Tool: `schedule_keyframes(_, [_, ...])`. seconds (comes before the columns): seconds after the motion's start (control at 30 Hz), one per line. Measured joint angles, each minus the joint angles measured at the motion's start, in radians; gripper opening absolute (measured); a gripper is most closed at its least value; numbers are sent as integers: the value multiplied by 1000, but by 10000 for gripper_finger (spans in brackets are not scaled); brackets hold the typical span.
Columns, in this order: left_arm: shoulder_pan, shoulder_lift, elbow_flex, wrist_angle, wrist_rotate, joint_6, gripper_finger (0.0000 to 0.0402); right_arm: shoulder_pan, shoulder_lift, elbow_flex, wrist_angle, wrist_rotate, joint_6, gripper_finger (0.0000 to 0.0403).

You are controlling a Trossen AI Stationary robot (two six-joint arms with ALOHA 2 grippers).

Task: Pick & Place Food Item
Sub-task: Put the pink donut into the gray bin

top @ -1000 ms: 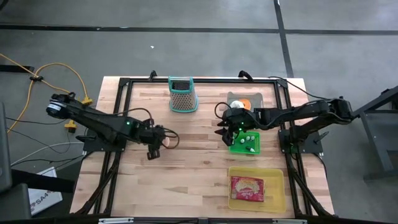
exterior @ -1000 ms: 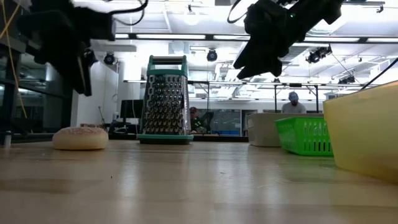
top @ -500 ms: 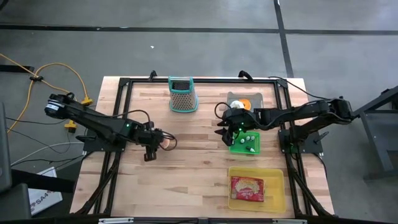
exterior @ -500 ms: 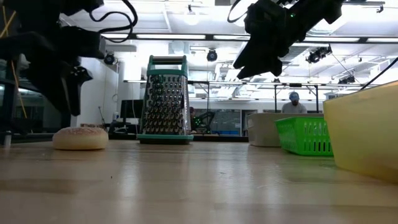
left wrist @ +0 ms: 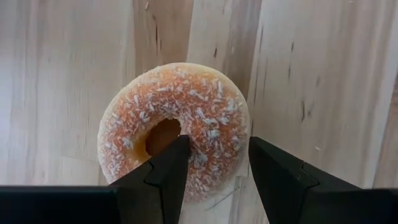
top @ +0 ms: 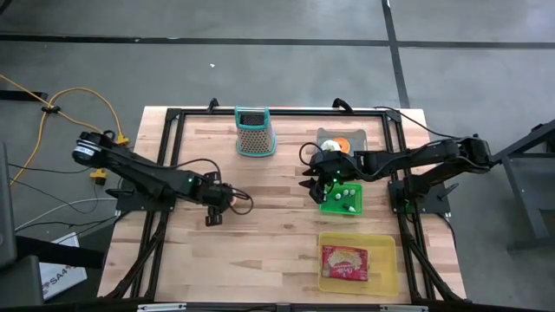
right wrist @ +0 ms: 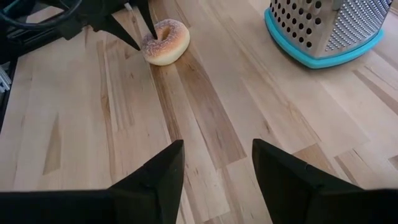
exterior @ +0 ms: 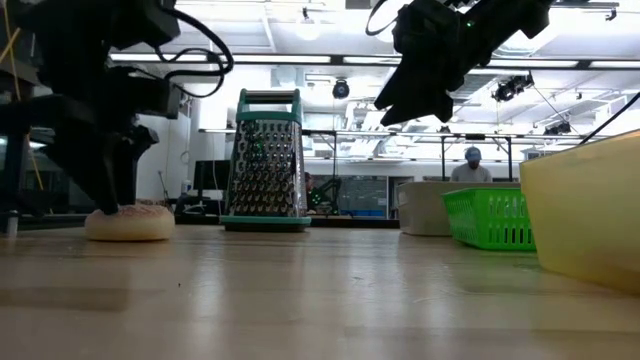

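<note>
left gripper [left wrist: 214, 168] down at the donut [left wrist: 174, 127], fingers [left wrist: 165, 171] spread and released, one tip over the hole and the other just past the outer rim, straddling one side of the ring. no squeeze visible yet; donut flat on the tabletop [top: 269, 217], left of centre, coconut-flecked top up. seen from the low view, same fingers [exterior: 110, 185] reaching down to the donut [exterior: 130, 220], touching or very nearly so, cannot tell which.

right gripper [top: 314, 184] waiting above the tabletop near the green basket [top: 342, 201], fingers [right wrist: 155, 177] parted, gripping nothing, pointing across toward the donut [right wrist: 165, 41] and the left arm.

farther out: box grater [top: 254, 132] upright at the far edge of the tabletop, well apart from the donut; grey dish [top: 341, 139] with something orange in it on the far right; yellow tray [top: 358, 263] with a red packet [top: 345, 263] at the near right.

judged early in the task: approach done, grasp about to be made. left to do: close on the ring, lift, carry, set down. destination not given by the task; basket, dish or tray on the right side all plausible.
</note>
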Motion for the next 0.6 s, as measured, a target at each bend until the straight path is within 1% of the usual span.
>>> schedule_keyframes(0.23, [11, 43, 2, 22, 0, 8, 163, 0, 0, 0, 0, 0, 0, 176])
schedule_keyframes(0.5, [10, 44, 1, 26, -1, 6, 162, 0, 0, 0, 2, -2, 0, 176])
schedule_keyframes(0.6, [10, 44, 1, 26, -2, 1, 152, 1, 0, 0, 2, -2, 0, 176])
